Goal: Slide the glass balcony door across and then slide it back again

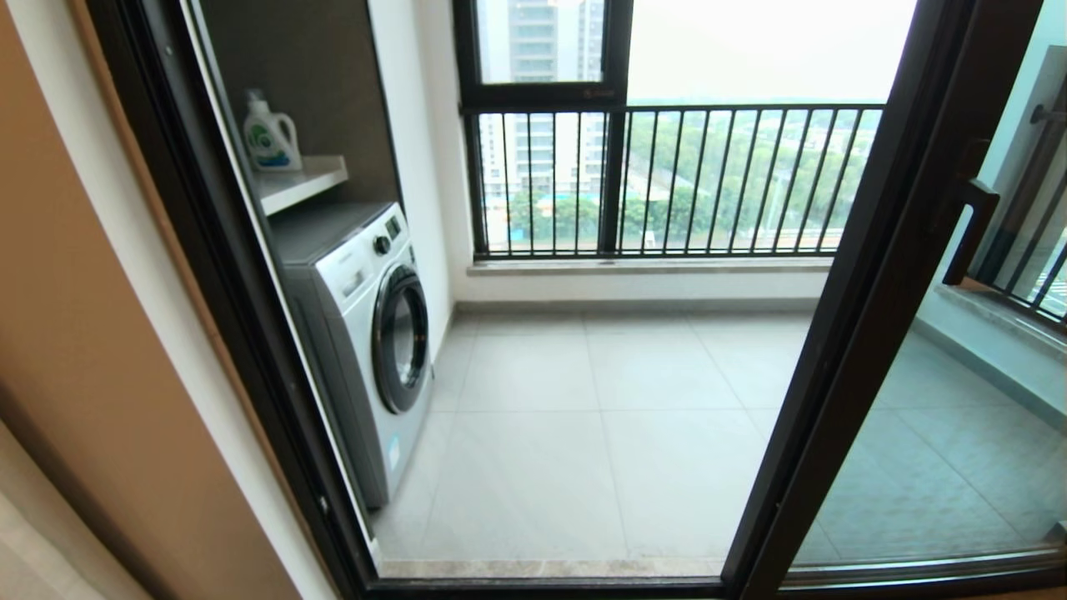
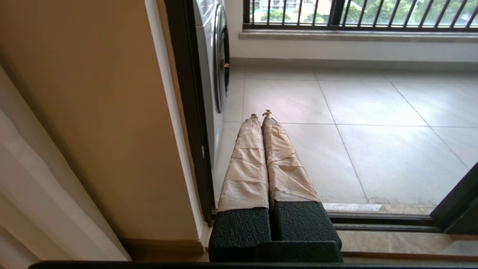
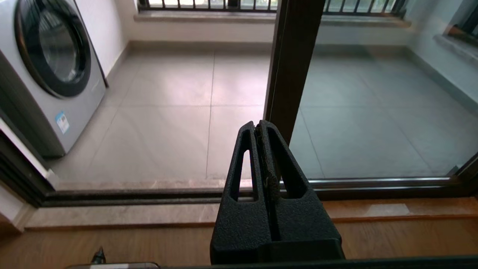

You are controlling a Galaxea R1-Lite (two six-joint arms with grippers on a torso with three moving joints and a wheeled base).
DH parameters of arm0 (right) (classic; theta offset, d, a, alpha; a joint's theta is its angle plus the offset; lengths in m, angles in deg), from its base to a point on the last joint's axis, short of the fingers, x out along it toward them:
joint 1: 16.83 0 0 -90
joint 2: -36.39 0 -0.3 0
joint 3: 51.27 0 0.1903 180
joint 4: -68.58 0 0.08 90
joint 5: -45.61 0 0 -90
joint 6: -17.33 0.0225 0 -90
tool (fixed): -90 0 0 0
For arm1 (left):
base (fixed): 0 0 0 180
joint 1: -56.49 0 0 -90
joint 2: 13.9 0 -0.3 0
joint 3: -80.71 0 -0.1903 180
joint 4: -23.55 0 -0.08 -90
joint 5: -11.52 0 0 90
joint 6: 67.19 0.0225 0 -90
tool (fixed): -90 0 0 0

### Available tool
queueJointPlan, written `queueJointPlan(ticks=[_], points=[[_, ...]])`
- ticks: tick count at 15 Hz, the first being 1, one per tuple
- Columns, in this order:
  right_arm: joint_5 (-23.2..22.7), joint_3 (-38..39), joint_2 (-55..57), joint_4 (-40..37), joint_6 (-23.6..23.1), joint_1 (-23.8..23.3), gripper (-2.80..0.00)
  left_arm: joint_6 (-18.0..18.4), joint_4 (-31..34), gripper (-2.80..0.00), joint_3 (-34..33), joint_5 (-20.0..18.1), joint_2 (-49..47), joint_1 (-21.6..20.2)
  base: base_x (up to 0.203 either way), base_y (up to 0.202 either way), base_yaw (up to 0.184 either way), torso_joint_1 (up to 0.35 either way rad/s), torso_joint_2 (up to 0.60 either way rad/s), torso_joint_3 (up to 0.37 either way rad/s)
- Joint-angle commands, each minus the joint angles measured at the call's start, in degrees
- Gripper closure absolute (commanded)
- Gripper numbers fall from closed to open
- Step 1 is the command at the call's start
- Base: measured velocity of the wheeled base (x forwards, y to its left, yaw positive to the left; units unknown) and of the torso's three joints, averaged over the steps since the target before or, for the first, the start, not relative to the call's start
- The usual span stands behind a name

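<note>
The glass balcony door (image 1: 867,333) is standing partly slid toward the right, leaving the doorway beside the washing machine (image 1: 367,333) open, while the left gripper (image 2: 261,114) and right gripper (image 3: 258,125) are hanging low inside the room, fingers pressed together.

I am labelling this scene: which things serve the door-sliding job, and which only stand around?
Job: door, its handle, left pincer, right pincer.
Around: washer, detergent bottle, shelf, railing.

A washing machine (image 1: 367,333) stands on the pale tiled balcony floor (image 1: 583,433); a detergent bottle (image 1: 269,135) sits on the shelf (image 1: 300,182) above.
</note>
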Motion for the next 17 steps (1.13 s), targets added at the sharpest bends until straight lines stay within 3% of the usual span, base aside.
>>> queueJointPlan(ticks=[1, 3, 4, 17], points=[[-0.2, 15.8, -0.3, 13.4, -2.0, 0.1, 0.00, 0.0, 0.0, 0.00, 0.0, 0.0, -0.1, 0.0, 0.000, 0.000, 0.000, 0.000, 0.00, 0.000], [-1.8, 25.4, -0.3, 28.7, -3.1, 0.1, 0.00, -0.1, 0.0, 0.00, 0.0, 0.0, -0.1, 0.0, 0.000, 0.000, 0.000, 0.000, 0.00, 0.000], [-2.8, 26.9, -0.3, 31.5, -3.5, 0.2, 0.00, -0.1, 0.0, 0.00, 0.0, 0.0, -0.1, 0.0, 0.000, 0.000, 0.000, 0.000, 0.00, 0.000], [-2.6, 26.9, -0.3, 32.2, -1.7, 0.1, 0.00, -0.1, 0.0, 0.00, 0.0, 0.0, -0.1, 0.0, 0.000, 0.000, 0.000, 0.000, 0.00, 0.000]])
